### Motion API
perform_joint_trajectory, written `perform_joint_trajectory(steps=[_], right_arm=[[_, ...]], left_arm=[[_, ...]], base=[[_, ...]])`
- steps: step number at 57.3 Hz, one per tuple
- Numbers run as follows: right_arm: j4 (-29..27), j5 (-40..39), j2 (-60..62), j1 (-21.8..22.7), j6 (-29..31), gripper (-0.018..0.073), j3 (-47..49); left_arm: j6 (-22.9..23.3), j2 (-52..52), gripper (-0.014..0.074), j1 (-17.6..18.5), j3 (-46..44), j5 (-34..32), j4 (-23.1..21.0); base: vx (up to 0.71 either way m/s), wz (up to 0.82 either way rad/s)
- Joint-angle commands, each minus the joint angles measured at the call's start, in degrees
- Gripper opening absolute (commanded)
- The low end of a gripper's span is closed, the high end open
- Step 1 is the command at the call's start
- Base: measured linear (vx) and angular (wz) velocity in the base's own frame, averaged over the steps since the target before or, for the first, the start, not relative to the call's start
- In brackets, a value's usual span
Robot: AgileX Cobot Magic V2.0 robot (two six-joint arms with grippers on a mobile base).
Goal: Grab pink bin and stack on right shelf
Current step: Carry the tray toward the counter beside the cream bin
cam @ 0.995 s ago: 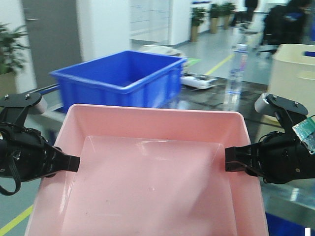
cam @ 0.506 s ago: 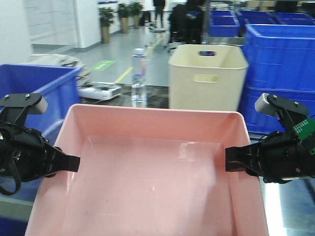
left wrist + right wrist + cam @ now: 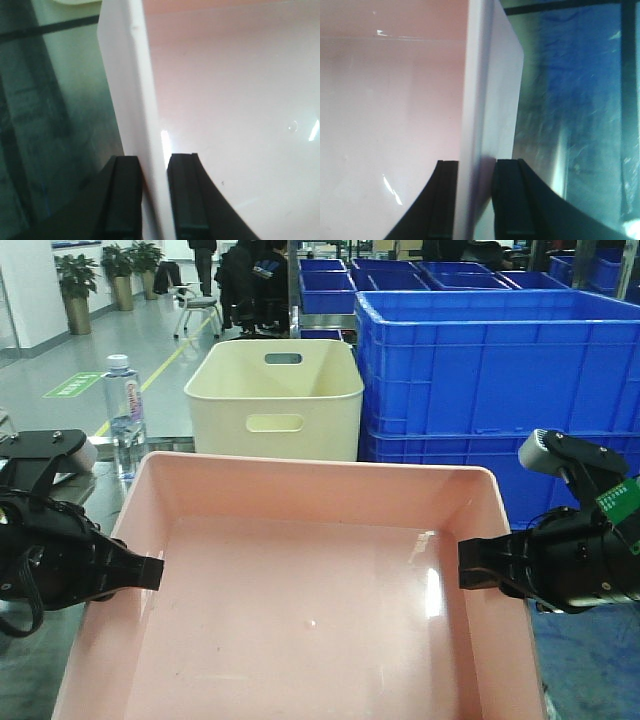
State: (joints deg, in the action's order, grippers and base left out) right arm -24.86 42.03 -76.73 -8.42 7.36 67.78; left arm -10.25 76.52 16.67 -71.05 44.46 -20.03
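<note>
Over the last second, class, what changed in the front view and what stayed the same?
The view swung right: the cream bin and water bottle slid left, and stacked blue crates came in at right. The left gripper and right gripper stay clamped on the pink bin, unmoved in frame.

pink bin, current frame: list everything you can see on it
The pink bin is a wide, shallow rectangular tub of what looks like glossy pale-pink plastic, with rounded corners and a flared rim. It is empty; the floor shows glare spots and small dark specks. It sits level, open side up, nearer than the cream bin. The left gripper pinches its left wall and the right gripper its right wall, each with one finger inside and one outside. Whether anything supports it from below cannot be seen.
</note>
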Motion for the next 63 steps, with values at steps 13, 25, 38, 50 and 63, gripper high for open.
perform_joint_trajectory(steps=[13, 25, 38, 50, 63], right_arm=[[-0.80, -4.94, 1.80, 0.49, 0.59, -0.0008, 1.91], [-0.80, -4.94, 1.80, 0.49, 0.59, -0.0008, 1.91], [-0.80, -4.94, 1.80, 0.49, 0.59, -0.0008, 1.91], [-0.80, -4.98, 1.80, 0.49, 0.59, -0.0008, 1.86], [-0.80, -4.98, 1.80, 0.49, 0.59, -0.0008, 1.86]], left_arm=[[-1.20, -2.18, -0.0001, -0.01, -1.76, -2.85, -0.81], [-1.20, -2.18, -0.0001, -0.01, -1.76, -2.85, -0.81], [-1.20, -2.18, -0.0001, -0.01, -1.76, -2.85, -0.81], [-1.20, -2.12, -0.0001, -0.01, -1.76, -2.85, -0.81], [-1.20, -2.12, -0.0001, -0.01, -1.76, -2.85, -0.93]], base=[[0.20, -0.10], [0.16, 0.07], [0.10, 0.11], [0.06, 0.04], [0.03, 0.03]])
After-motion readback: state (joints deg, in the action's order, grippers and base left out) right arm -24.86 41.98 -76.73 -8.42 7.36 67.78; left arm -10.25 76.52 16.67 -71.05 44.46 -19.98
